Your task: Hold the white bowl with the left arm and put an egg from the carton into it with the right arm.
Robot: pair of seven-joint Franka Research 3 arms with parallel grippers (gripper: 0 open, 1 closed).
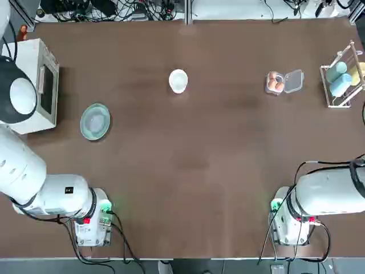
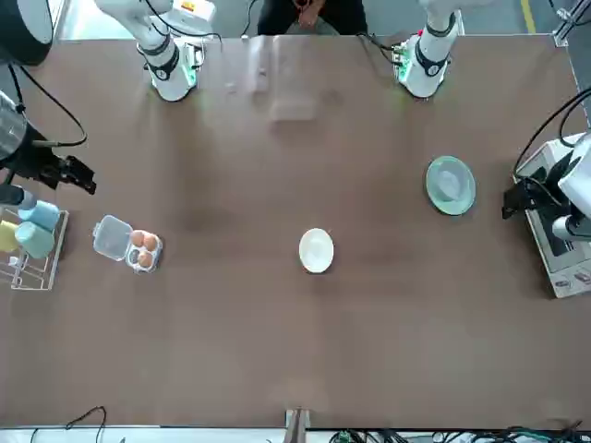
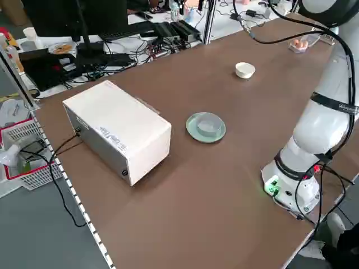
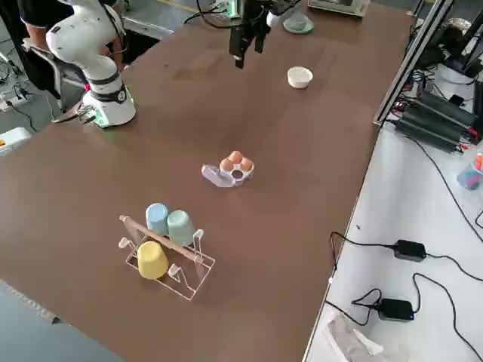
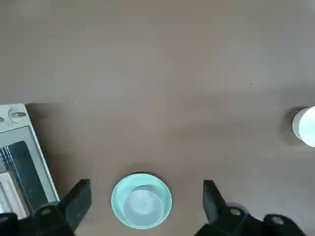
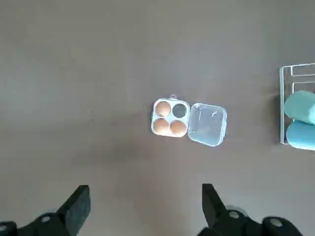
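- Right wrist view: the right gripper (image 6: 142, 209) is held high with its fingers spread wide and nothing between them; the carton (image 6: 188, 122) lies well below and ahead of it, lid swung flat to one side, so the cells are open for a reach from above.
- Three eggs (image 6: 170, 123) are seen in the carton, one cell being empty (the dark one, next to the lid hinge). None has been touched by the gripper.
- A wire rack of cups (image 6: 299, 119) stands just beyond the carton's lid; it is judged a thing to be kept clear of during the descent.
- Left wrist view: the left gripper (image 5: 146, 209) is likewise spread and empty, raised above the table (image 5: 157, 64). Straight under it lies a grey-green plate (image 5: 141, 200), not the bowl.
- The white bowl (image 5: 306, 126) sits well off to one side of the left gripper, untouched, alone in the middle of the table (image 1: 178, 80), roughly between the plate and the carton.
- A white box (image 1: 34, 85) stands beside the left gripper, on the side away from the bowl.
- By judgement, nothing of the task is done yet: the bowl is to be steadied first, presumably so it does not slide when the egg is set in.
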